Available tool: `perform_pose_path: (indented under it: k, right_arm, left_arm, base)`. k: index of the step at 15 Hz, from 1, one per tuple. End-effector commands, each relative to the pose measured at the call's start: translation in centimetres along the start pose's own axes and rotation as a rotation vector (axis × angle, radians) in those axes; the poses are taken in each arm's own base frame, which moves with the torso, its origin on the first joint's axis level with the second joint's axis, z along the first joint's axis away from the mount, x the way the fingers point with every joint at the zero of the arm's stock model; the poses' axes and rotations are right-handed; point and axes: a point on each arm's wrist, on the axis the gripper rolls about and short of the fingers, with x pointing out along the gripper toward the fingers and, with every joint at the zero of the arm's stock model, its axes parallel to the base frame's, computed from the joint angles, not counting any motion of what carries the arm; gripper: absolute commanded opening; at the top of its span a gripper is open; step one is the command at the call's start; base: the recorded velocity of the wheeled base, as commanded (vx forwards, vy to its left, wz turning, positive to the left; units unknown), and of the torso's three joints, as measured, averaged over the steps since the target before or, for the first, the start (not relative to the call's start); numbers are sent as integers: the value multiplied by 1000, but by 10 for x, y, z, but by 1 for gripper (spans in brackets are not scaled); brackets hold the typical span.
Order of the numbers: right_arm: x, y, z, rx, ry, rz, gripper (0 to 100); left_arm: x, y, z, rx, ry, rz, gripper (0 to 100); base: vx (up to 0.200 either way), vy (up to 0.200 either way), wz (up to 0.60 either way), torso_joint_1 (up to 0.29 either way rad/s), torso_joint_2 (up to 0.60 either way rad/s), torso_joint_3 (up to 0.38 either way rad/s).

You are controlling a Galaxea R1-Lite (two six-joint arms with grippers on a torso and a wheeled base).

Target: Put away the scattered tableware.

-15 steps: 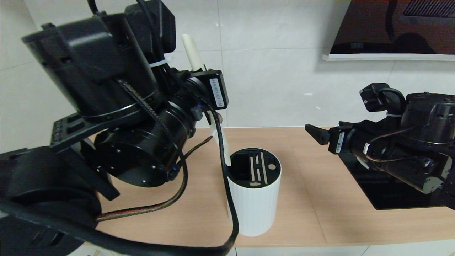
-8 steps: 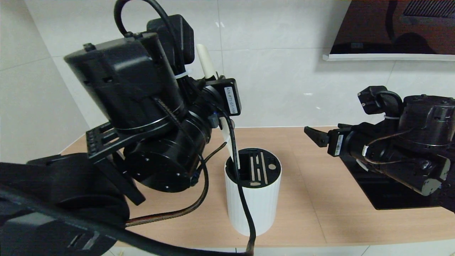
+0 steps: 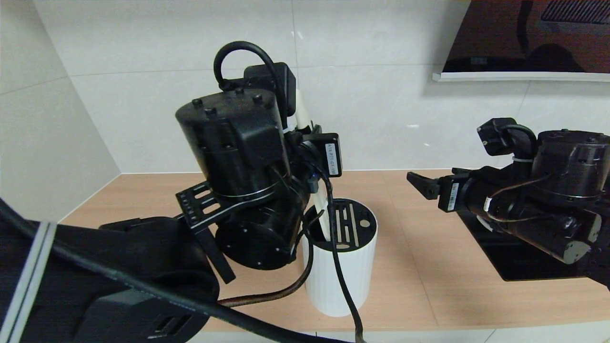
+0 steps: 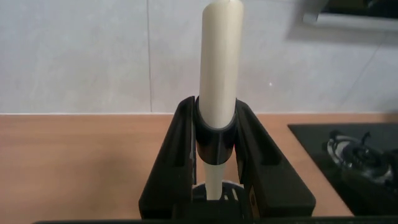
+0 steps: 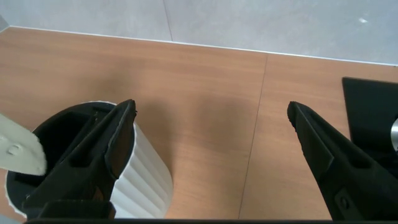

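Note:
A white ribbed utensil holder (image 3: 340,271) with a black slotted top stands on the wooden counter (image 3: 419,267). My left gripper (image 3: 312,140) hangs just above the holder's left side, shut on a cream-handled utensil (image 3: 301,112). The utensil stands upright, and its pale blade reaches down into the holder's large opening. In the left wrist view the cream-handled utensil (image 4: 219,62) rises between my left gripper (image 4: 214,121). My right gripper (image 3: 419,183) hovers open to the holder's right, holding nothing. The right wrist view shows my right gripper (image 5: 211,118), the holder (image 5: 143,180) and the blade tip (image 5: 18,152).
A black hob (image 3: 505,257) is set into the counter at the right, below my right arm; a burner (image 4: 354,162) shows on it. A tiled wall runs behind, and a dark range hood (image 3: 524,38) hangs at the upper right. Bare counter lies between holder and hob.
My left arm has swung right and lower, bringing the utensil from tilted to upright and its blade deeper into the holder. The right gripper has barely moved.

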Motion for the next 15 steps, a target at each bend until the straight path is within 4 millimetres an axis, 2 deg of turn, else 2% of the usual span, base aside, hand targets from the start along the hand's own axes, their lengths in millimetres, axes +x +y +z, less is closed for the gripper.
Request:
perform_pose_path:
  k: [1,5,15]
  right_arm:
    - [0,0,-1,-1,4,-1,100]
    - [0,2,-2,-2,7,5,100]
    - [1,2,-4,-5,13,5,100]
  left_arm:
    - [3,-4,-10,10,19,1,0]
    - [3,-9,-20,27,41,-10,0]
    - [7,-13,-60,88,155,-3,0]
  base:
    - [0,0,0,0,0,0]
    - [0,0,0,0,0,0]
    - [0,0,0,0,0,0]
